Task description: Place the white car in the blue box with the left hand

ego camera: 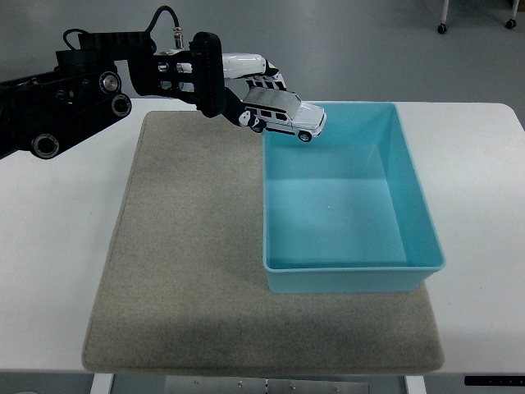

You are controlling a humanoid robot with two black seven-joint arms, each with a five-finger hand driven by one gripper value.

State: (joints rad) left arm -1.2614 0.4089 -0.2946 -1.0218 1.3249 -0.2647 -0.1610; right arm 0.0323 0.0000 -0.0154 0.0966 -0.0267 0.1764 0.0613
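Over the far left corner of the blue box (pixel 353 197), the left hand (pixel 246 78) is holding the white car (pixel 287 117) in the air, its fingers clamped on the car's roof and sides, the nose tilting slightly down and pointing right. In the head view the car is hanging just past the box's left wall, above the inner floor near the back rim, touching neither. This looks like the carry step nearing its end: the car is over the opening but not yet in the box. The next move probably calls for lowering the hand a little and spreading the fingers so the car drops onto the bare box floor without catching the wall. The box is sitting on the right part of a grey felt mat (pixel 189 271), which is lying on the white table (pixel 57 246). Beyond the table a grey floor is showing, with caster wheels (pixel 443 28) at the top right. The right arm is not showing.
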